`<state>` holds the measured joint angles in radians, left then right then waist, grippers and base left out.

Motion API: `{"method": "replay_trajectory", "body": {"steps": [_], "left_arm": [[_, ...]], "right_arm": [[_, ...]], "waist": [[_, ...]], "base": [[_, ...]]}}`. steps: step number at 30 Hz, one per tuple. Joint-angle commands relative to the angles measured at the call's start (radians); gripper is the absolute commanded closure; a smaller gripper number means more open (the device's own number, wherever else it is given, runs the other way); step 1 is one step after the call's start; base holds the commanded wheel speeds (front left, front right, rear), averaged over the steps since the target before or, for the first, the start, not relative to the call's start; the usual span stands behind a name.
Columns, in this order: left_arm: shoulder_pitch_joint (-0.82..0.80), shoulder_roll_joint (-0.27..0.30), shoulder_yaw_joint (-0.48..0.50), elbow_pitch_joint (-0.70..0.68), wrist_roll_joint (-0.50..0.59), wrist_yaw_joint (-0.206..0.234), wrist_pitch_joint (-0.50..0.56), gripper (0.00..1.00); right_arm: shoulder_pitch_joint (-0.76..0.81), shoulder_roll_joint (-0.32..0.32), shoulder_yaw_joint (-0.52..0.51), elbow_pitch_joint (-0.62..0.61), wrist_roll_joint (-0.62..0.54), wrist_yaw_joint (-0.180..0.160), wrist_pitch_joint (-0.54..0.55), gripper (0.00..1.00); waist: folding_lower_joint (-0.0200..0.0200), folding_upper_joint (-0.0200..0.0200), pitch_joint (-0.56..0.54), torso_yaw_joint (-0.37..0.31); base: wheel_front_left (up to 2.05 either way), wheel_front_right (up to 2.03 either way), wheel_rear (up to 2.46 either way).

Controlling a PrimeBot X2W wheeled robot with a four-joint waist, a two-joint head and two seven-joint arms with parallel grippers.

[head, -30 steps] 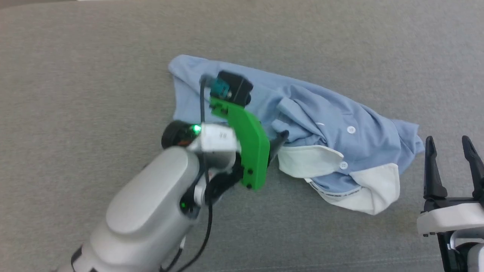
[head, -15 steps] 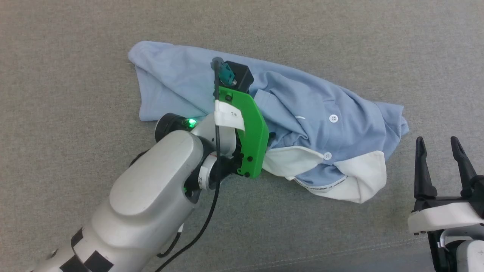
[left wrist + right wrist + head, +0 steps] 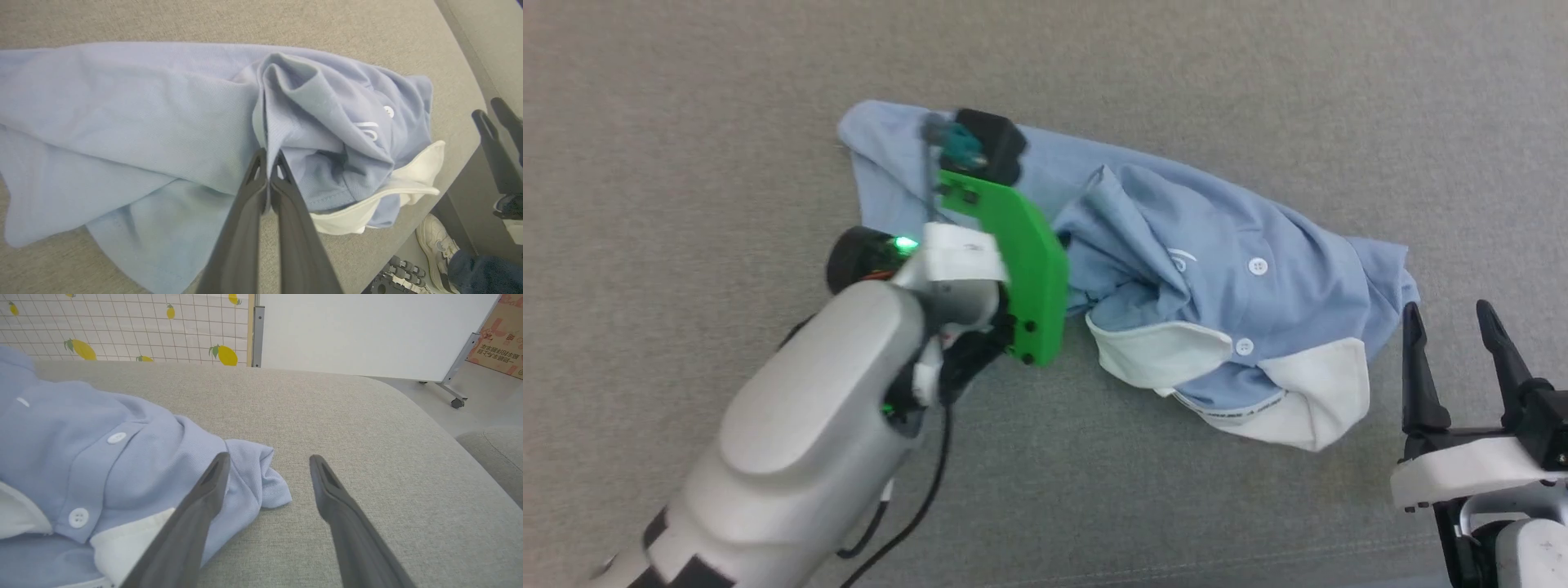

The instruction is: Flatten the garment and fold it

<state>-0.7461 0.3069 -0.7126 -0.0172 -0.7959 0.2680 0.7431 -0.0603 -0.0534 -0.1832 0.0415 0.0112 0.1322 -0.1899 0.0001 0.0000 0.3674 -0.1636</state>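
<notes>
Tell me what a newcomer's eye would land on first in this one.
The crumpled light blue polo shirt lies across the grey cushion, its white collar turned toward the robot. Just as striking is the bright green bracket on the left wrist at the shirt's near edge, where the left gripper is shut on a raised fold of fabric. The right gripper hangs open just off the shirt's right end.

A grey sofa cushion (image 3: 347,416), lemon-print backdrop (image 3: 122,326), wheeled white partition (image 3: 367,330) and cardboard box (image 3: 506,343) suggest a makeshift test studio.
</notes>
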Motion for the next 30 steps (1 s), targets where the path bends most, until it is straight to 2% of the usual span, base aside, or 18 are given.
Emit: {"method": "replay_trajectory", "body": {"steps": [1, 4, 8, 13, 15, 18, 22, 23, 24, 25, 30], "left_arm": [[0.026, 0.023, 0.026, -0.024, -0.008, 0.009, -0.025, 1.0], [0.061, 0.072, 0.08, -0.078, -0.006, 0.031, -0.068, 1.0], [0.128, 0.165, 0.175, -0.141, 0.006, 0.073, -0.134, 1.0], [0.272, 0.273, 0.309, -0.176, 0.003, 0.138, -0.227, 1.0], [0.331, 0.322, 0.329, -0.175, 0.023, 0.132, -0.265, 1.0], [0.413, 0.351, 0.344, -0.15, 0.033, 0.119, -0.325, 1.0], [0.498, 0.358, 0.328, -0.072, 0.052, 0.103, -0.386, 1.0], [0.512, 0.36, 0.319, -0.046, 0.064, 0.099, -0.402, 0.67], [0.519, 0.36, 0.317, -0.023, 0.075, 0.102, -0.418, 0.26], [0.524, 0.352, 0.315, 0.021, 0.092, 0.108, -0.453, 0.0], [0.492, 0.33, 0.316, 0.07, 0.139, 0.104, -0.562, 0.0]], "right_arm": [[0.002, 0.003, -0.002, -0.004, -0.008, -0.002, 0.007, 0.0], [0.009, 0.003, -0.004, -0.017, -0.01, -0.002, 0.027, 0.0], [0.018, 0.003, -0.001, -0.032, -0.01, -0.002, 0.056, 0.0], [0.036, 0.003, 0.01, -0.049, -0.008, -0.002, 0.088, 0.0], [0.041, 0.003, 0.011, -0.054, -0.007, -0.002, 0.096, 0.0], [0.046, 0.003, 0.013, -0.057, -0.008, -0.002, 0.106, 0.0], [0.046, 0.003, 0.018, -0.056, -0.011, -0.002, 0.117, 0.0], [0.045, 0.003, 0.019, -0.055, -0.011, -0.002, 0.118, 0.0], [0.045, 0.003, 0.021, -0.054, -0.012, -0.002, 0.12, 0.0], [0.045, 0.003, 0.023, -0.052, -0.012, -0.002, 0.124, 0.0], [0.047, -0.001, 0.027, -0.047, -0.01, -0.002, 0.131, 0.0]], "waist": [[-0.0001, 0.0, -0.059, 0.055], [-0.0001, 0.0, -0.092, 0.096], [-0.0001, 0.0, -0.126, 0.148], [-0.0001, 0.0, -0.148, 0.194], [-0.0001, 0.0, -0.149, 0.204], [-0.0001, 0.0, -0.15, 0.213], [-0.0001, 0.0, -0.149, 0.214], [-0.0001, 0.0, -0.15, 0.214], [-0.0001, 0.0, -0.151, 0.214], [-0.0001, 0.0, -0.155, 0.214], [-0.0001, 0.0, -0.175, 0.222]], "base": [[0.0, 0.0, 0.0], [0.0, 0.0, 0.0], [0.0, 0.0, 0.0], [0.0, 0.0, 0.0], [0.0, 0.0, 0.0], [0.0, 0.0, 0.0], [0.0, 0.0, 0.0], [0.0, 0.0, 0.0], [0.0, 0.0, 0.0], [0.0, 0.0, 0.0], [0.0, 0.0, 0.0]]}}
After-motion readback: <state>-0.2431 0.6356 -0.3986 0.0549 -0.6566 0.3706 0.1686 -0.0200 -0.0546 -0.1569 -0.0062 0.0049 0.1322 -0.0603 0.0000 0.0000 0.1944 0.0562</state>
